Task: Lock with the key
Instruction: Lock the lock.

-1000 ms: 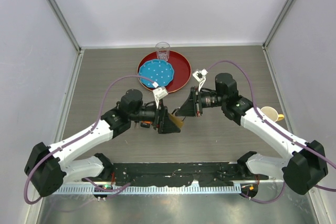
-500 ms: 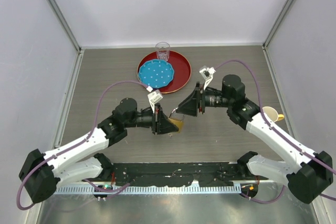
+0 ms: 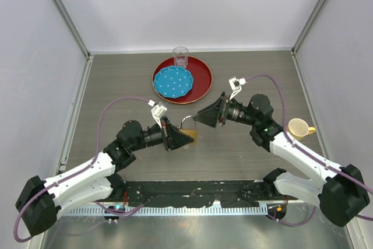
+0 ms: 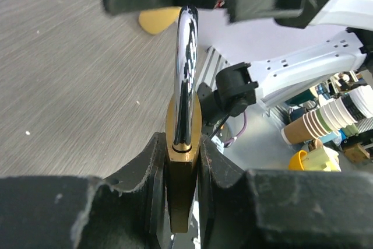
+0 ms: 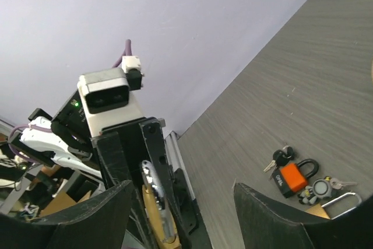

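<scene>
Our left jaws pinch the body of the brass padlock [image 4: 182,161] over the middle of the tabletop [image 3: 116,86], its shackle pointing away from them. Our right jaws hang spread wide at its 1 o'clock, gripping nothing. The keys [image 5: 278,158] lie on the tabletop with an orange padlock [image 5: 289,178], at 4 o'clock in the right wrist view.

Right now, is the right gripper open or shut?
Open. In its wrist view the right gripper shows fingers wide apart, clamped on nothing; the left gripper holds the brass padlock.
</scene>
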You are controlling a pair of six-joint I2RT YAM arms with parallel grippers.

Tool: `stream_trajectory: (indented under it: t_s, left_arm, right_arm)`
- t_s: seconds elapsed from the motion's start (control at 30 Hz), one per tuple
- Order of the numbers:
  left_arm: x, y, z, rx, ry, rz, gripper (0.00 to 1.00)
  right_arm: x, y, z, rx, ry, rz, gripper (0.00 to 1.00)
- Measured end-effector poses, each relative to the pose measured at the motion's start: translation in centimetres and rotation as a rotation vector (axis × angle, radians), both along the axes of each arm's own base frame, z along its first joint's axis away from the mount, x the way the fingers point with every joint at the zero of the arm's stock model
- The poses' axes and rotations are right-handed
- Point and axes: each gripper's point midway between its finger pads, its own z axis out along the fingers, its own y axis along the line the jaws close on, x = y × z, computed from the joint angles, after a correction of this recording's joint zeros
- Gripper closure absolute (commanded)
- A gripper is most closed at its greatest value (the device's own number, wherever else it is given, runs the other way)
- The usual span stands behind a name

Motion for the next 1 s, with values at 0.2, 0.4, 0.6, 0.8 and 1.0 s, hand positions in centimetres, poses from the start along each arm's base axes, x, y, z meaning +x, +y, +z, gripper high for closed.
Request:
stream_trajectory:
  t_s: [0.2,0.4,0.6,0.8,1.0]
  left_arm:
    - [0.0,-0.6,1.0,-0.044,-0.015,-0.011,1.0]
    - [-0.3,-1.3,0.1,-0.027,0.006,-0.032,1.0]
    - [-0.4,-1.5,0.7,-0.049,-0.012,-0.039,1.0]
    - [-1.4,-1.5,2.5,-0.11,-0.009,-0.075,1.0]
    - [-1.4,-1.3,3.0,-0.121,-0.021,-0.065,0.61]
  right_arm:
    - [-1.3,1.9,-0.5,0.013,0.032,0.069,0.3]
    - [-2.4,3.2,0.4,0.046,0.009,0.119,0.45]
    - [-2.7,4.2,-0.1,0.044,0.03,0.138,0.82]
    - [-3.5,4.2,1.4,0.085,-0.043,0.183,0.98]
    - [-3.5,4.2,1.9,0.1,-0.051,0.175,0.98]
